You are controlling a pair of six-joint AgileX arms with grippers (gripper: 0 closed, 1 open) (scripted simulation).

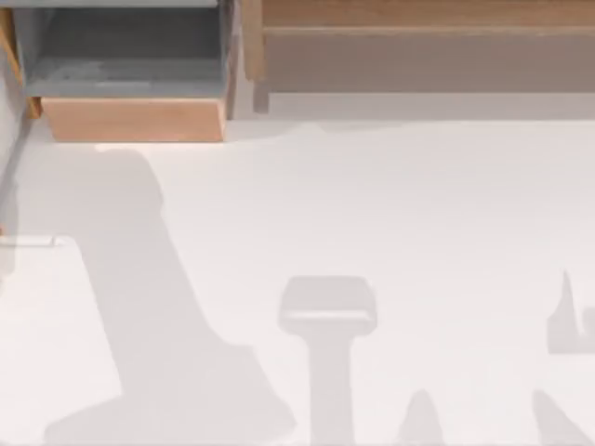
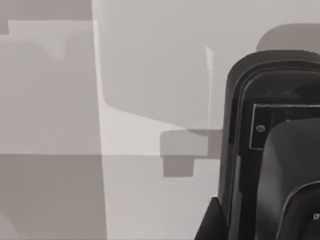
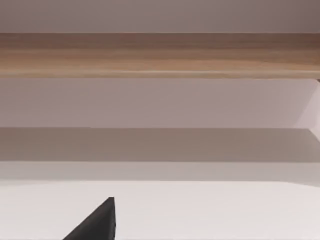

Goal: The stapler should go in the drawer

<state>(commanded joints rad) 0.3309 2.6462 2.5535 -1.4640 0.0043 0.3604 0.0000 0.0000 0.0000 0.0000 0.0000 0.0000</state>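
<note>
Drawer open, far-left; rear cut off.

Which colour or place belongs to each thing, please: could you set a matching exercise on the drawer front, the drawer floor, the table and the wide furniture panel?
Things:
1. drawer front
2. drawer floor
3. table
4. wide furniture panel

Colour or place:
A. white
B. grey
C. light wood, at the top view's upper left
D. brown wood, along the top view's upper right

Pairs: 1-C; 2-B; 3-A; 4-D
</note>
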